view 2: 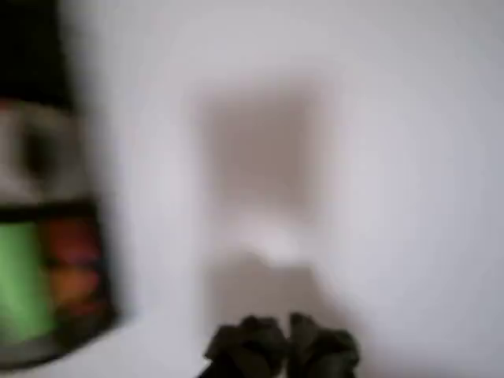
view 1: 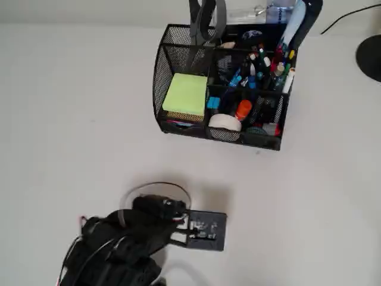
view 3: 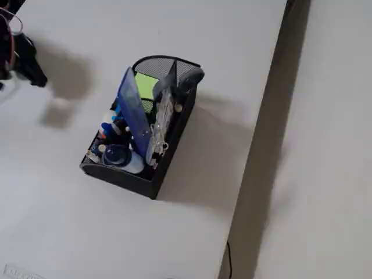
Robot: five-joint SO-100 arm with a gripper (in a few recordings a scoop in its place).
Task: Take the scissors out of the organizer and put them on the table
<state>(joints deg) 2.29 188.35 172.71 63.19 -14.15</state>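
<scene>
Tabletop, wide, white and matte, spreads on every side of the claw, which hovers low over a bare stretch of it with nothing in it; the wrist view shows two dark fingertips side by side at the bottom edge, seemingly closed, though blur leaves me unable to say for sure. Well ahead of the claw stands the black wire-mesh organizer, and the scissors stand upright in its far rear compartment, handle loops up, blades sunk inside. They look stiff, fairly heavy, and slippery on the metal, so the loops seem the sensible hold, pulled straight up. Between claw and scissors sit the lime-green sticky-note pad, a cluster of pens and markers and the white tape roll; a tall blue ruler-like piece stands beside the loops and could snag.
</scene>
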